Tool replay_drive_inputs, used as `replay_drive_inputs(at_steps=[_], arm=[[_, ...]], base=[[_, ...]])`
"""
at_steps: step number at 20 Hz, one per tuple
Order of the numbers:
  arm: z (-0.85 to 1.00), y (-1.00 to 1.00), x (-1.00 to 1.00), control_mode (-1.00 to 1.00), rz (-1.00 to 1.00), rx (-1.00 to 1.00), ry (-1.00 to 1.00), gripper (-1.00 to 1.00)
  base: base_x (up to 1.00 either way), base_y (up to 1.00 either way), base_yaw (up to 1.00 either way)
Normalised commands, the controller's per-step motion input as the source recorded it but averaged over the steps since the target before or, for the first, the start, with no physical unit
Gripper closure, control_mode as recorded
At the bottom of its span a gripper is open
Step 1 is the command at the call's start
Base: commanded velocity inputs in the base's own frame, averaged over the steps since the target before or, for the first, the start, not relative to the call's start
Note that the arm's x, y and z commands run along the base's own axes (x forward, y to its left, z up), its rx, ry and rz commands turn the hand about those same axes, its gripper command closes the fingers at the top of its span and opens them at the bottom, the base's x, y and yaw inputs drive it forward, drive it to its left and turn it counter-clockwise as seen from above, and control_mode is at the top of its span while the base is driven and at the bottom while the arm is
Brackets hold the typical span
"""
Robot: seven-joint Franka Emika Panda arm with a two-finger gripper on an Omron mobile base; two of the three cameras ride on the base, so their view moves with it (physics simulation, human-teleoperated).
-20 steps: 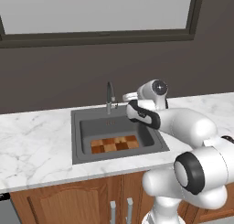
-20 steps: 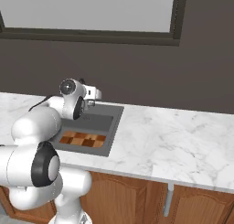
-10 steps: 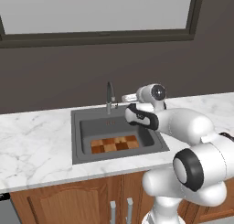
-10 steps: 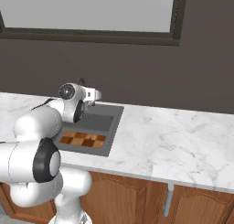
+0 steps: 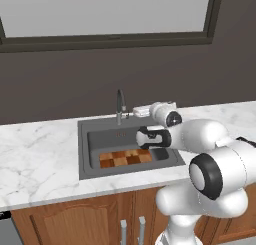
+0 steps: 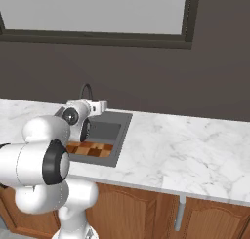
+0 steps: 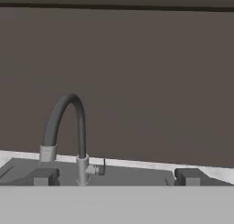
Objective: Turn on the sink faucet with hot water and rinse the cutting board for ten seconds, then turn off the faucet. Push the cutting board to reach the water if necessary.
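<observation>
Near the middle of the left base view, the hand (image 5: 136, 111) is up over the back right part of the sink (image 5: 85, 154), and it points at the faucet (image 5: 120, 105). Its two fingers are spread wide apart and they hold nothing. One dark fingertip (image 7: 43, 177) pokes up at the bottom left of the hand view, and the other is at the bottom right, with the faucet between them but farther off. The hand is close to the faucet and is not touching it.

The faucet is thin and dark grey, with a tall bent spout. A small lever (image 7: 101, 166) sticks out at its side, low on the stem. It stands at the back edge of the sink, close to the dark wall (image 7: 151, 81).

The sink is a dark grey box shape set into the white marble bench (image 5: 35, 154). The cutting board (image 5: 126, 158) lies flat at the bottom of the sink, toward the front and below the arm. It has tan, orange and dark brown squares. In the right base view, the board (image 6: 90, 149) peeks out just beside the white arm.

Brown wooden cupboard doors (image 6: 141, 213) run under the bench. A big window (image 5: 105, 11) with a dark frame fills the top of both base views.
</observation>
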Motion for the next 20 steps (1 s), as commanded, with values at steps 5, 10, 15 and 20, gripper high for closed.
replay_drive_inputs(at_steps=[5, 10, 15, 20], arm=[[-0.08, 0.00, 0.00, -1.00, 0.00, 0.00, -0.20, -1.00], [0.00, -0.05, 0.05, -1.00, 0.01, 0.01, -0.03, -1.00], [0.00, -0.05, 0.07, -1.00, 0.03, 0.01, 0.01, -1.00], [-0.07, -0.01, 0.16, -1.00, 0.01, 0.00, 0.00, -1.00]], base=[[0.00, 0.00, 0.00], [0.00, 0.00, 0.00], [0.00, 0.00, 0.00], [0.00, 0.00, 0.00]])
